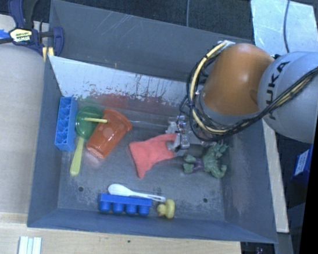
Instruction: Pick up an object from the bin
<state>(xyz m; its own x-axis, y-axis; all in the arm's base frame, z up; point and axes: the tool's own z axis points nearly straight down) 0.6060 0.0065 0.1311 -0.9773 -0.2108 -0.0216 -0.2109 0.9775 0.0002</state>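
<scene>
The jaws are low in the bin (228, 200), right of its middle, at the upper end of a pink cloth (146, 152). A green toy figure (208, 160) lies just beside them. Whether the jaws are open or closed, I cannot tell.

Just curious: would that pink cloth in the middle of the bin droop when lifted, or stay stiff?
Probably droops: the pink cloth lies rumpled, with soft folds. Likely light for its size, since it looks thin. Unlikely to roll, having no round shape.
</scene>
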